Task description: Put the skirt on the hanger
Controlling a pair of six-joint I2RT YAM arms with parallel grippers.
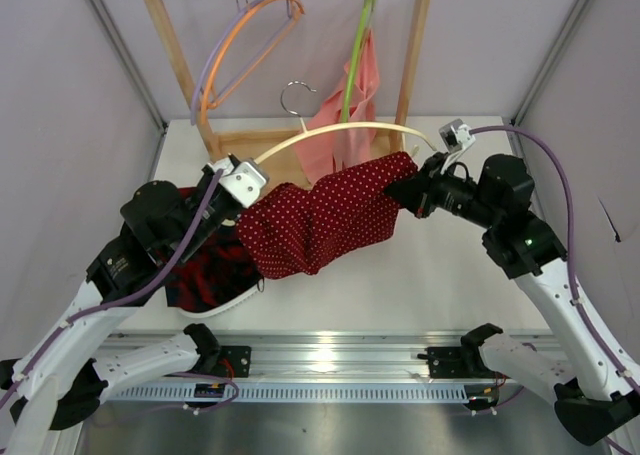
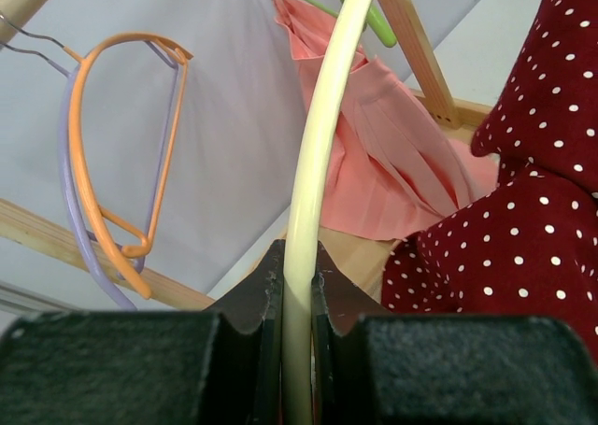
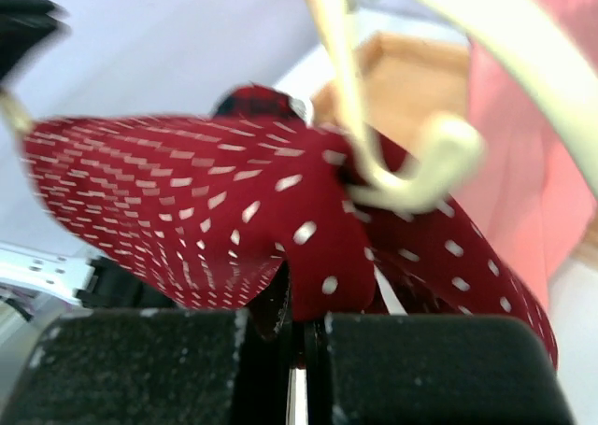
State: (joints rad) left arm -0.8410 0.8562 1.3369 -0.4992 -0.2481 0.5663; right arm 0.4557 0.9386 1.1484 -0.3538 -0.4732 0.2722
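Observation:
The dark-red polka-dot skirt (image 1: pixel 325 220) hangs stretched in the air between my two grippers, above the table. The cream curved hanger (image 1: pixel 340 132) with its silver hook (image 1: pixel 293 97) arcs just behind and above the skirt. My left gripper (image 1: pixel 240 183) is shut on the hanger's left end; in the left wrist view the cream bar (image 2: pixel 308 201) runs up from between the jaws, with the skirt (image 2: pixel 523 219) to the right. My right gripper (image 1: pixel 408 190) is shut on the skirt's right edge (image 3: pixel 308 219), close under the hanger's right tip (image 3: pixel 425 168).
A wooden rack (image 1: pixel 175 50) stands at the back with orange (image 1: pixel 245 50) and lilac hangers and a lime-green hanger (image 1: pixel 355 65) carrying a salmon-pink cloth (image 1: pixel 345 125). A red-black plaid garment (image 1: pixel 205 270) lies in a white basket on the table under my left arm.

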